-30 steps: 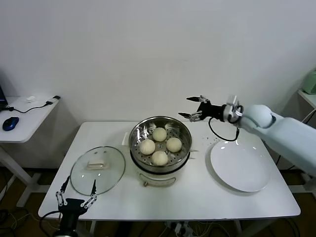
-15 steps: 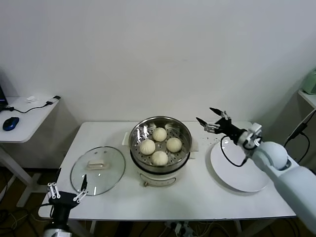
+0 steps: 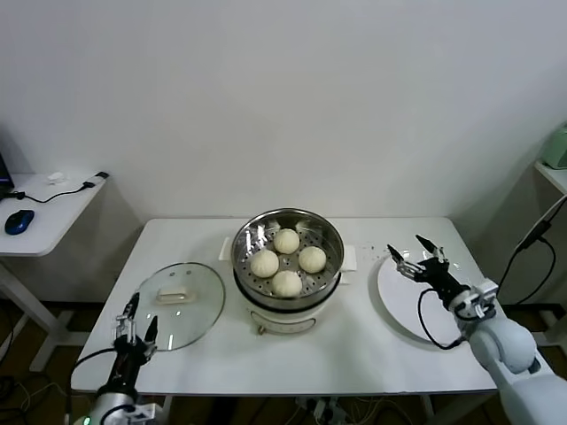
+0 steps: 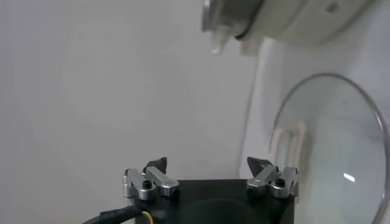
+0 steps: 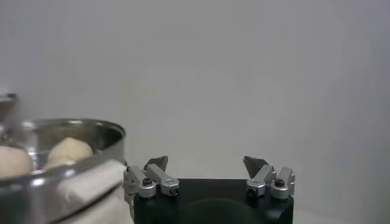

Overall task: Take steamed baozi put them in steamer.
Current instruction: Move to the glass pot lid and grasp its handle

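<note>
Several cream-white baozi (image 3: 287,257) sit on the perforated tray inside the steel steamer (image 3: 328,262) at the table's middle. The steamer's rim (image 5: 61,131) with two buns (image 5: 67,149) shows in the right wrist view. My right gripper (image 3: 416,256) is open and empty, well above the left part of the white plate (image 3: 434,310), well right of the steamer. My left gripper (image 3: 135,320) is open and empty at the table's front left edge, beside the glass lid (image 3: 177,301).
The round glass lid lies flat left of the steamer and also shows in the left wrist view (image 4: 329,158). A side desk (image 3: 44,208) with a blue mouse (image 3: 18,221) stands at far left. A wall runs behind the table.
My right gripper has drawn back from beside the steamer, moving right and down toward the plate. My left gripper has shifted a little at the front left edge.
</note>
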### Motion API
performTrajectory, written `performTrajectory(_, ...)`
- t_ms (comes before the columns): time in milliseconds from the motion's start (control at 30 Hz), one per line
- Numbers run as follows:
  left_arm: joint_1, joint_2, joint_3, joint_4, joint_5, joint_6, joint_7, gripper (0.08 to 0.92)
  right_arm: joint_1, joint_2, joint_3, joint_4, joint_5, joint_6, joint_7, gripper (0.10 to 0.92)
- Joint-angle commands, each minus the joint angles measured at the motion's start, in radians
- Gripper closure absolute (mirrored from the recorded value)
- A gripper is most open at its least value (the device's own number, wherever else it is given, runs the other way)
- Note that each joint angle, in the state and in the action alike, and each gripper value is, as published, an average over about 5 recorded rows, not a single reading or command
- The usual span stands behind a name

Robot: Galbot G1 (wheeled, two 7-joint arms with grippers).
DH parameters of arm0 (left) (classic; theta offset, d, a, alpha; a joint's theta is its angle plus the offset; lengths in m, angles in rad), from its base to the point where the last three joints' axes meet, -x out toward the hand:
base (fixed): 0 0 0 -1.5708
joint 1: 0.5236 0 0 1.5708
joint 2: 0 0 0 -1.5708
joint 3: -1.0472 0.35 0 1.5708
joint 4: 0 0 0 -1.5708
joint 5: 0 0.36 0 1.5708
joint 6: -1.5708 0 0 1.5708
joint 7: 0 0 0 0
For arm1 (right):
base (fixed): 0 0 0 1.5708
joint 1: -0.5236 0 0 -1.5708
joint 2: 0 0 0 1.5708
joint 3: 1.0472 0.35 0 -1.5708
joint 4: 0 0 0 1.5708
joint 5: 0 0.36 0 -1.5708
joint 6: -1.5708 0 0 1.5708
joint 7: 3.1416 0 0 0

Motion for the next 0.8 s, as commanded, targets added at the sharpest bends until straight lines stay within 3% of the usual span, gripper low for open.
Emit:
performTrajectory(33,-0.187,0.021,0.089,0.231,0.248,0.096,-0.011,0.177,-0.138,0.084,0.120,-0.021,-0.118,0.010,0.031,0.203)
performTrajectory(533,-0.389,0.026,0.100,0.493,0.266,0.105,-0.032,0.177,-0.141,0.106,0.119,-0.037,-0.163,0.029,0.071,0.203)
performTrajectory(800,-0.443,0.027,0.107,0.561,0.256,0.100,-0.059,0.177,-0.144,0.117,0.126,-0.043,-0.176,0.039,0.071,0.203)
